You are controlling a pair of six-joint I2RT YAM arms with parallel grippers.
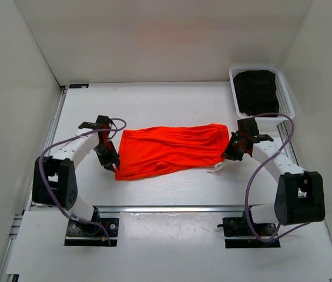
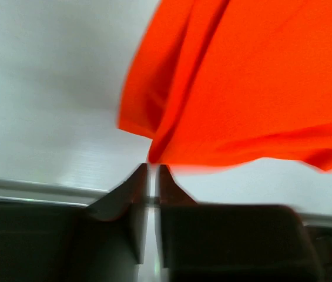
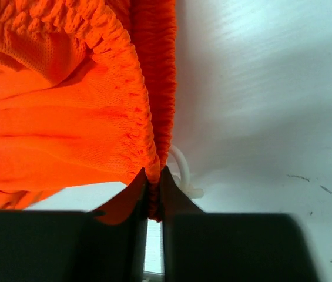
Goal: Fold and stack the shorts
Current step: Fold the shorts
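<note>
- The shorts (image 1: 171, 150) are laid flat at mid-frame on the worktop (image 1: 154, 106), with the waistband toward the right.
- A hem corner lies free at the opening left jaws, and the waistband is pinched by the right jaws.
- The fold is judged not yet set up; a grip on the hem by the left jaws is called for next.

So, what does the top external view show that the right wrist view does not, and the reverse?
Only the top external view: the whole shorts spread between the left gripper and right gripper, plus a white basket holding something black. Only the right wrist view: the gathers and mesh weave of the waistband, pinched in the right gripper. Both: the orange shorts, the white drawstring, the white table.
</note>
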